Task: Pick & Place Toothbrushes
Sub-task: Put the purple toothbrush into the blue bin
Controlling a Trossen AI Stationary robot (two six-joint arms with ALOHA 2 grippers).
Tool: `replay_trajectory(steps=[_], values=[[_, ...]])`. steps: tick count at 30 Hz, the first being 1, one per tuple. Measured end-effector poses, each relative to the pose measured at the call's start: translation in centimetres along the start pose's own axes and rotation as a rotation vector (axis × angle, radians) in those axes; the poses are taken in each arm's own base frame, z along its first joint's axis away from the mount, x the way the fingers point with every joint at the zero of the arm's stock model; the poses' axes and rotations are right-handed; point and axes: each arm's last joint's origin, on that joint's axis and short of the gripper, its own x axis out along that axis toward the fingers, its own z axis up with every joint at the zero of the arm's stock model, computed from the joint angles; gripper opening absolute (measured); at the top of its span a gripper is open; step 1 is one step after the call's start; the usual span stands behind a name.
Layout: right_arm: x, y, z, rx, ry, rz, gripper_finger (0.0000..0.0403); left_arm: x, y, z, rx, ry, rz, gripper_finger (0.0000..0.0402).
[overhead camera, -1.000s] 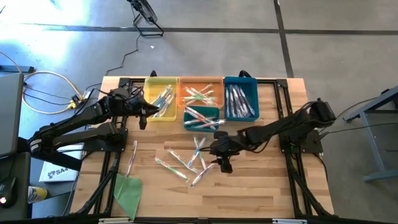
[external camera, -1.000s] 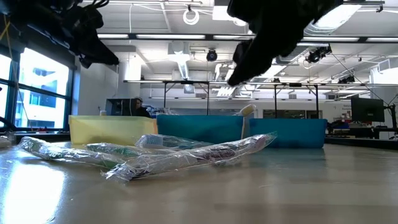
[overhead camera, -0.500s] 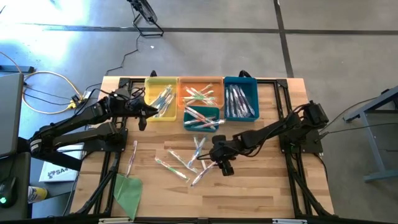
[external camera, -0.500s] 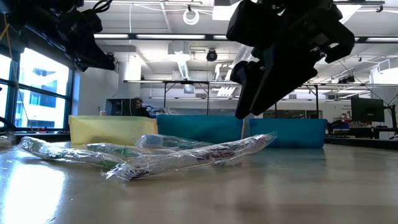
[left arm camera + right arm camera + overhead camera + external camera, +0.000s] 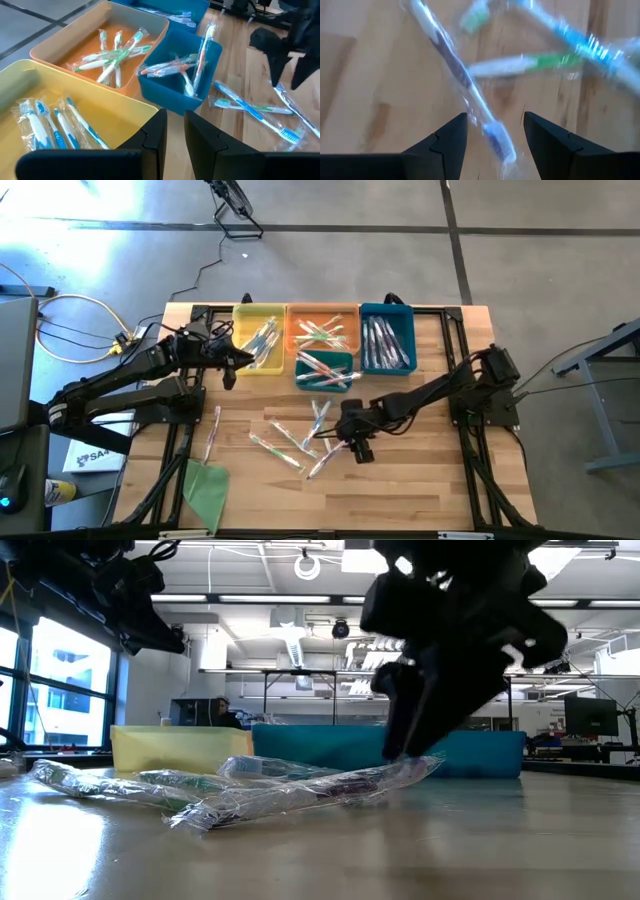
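On the left, the left gripper (image 5: 230,370) hangs by the yellow bin (image 5: 258,338), fingers nearly shut, holding nothing. Loose toothbrushes (image 5: 300,442) lie on the table (image 5: 420,480) in front of the bins. Over them, the right gripper (image 5: 352,448) is low, fingers open around a purple brush (image 5: 465,85). I think it is picking this one; next it must drop a little and pinch. Smooth pale wood, gray floor, a big bright room behind.
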Motion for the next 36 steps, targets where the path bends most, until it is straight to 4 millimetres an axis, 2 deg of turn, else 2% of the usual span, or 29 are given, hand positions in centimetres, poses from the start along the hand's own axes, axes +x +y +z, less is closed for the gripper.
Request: replay_trajectory(steps=[5,13,19,36], values=[[1.2,0.0,-0.4,0.009,0.018,-0.010,0.0188,0.0,0.0,-0.2,-0.005,0.022,0.001,0.0064],[1.3,-0.1,-0.7,-0.004,0.039,-0.073,0.0188,0.0,0.0,-0.4,-0.009,0.041,0.007,0.0064],[2.5,-0.2,-1.5,0.000,0.092,-0.079,0.0188,0.0,0.0,-0.4,-0.009,0.041,0.010,0.0064],[2.5,0.0,-1.5,-0.004,0.093,-0.076,0.0188,0.0,0.0,-0.4,-0.009,0.041,0.011,0.0064]])
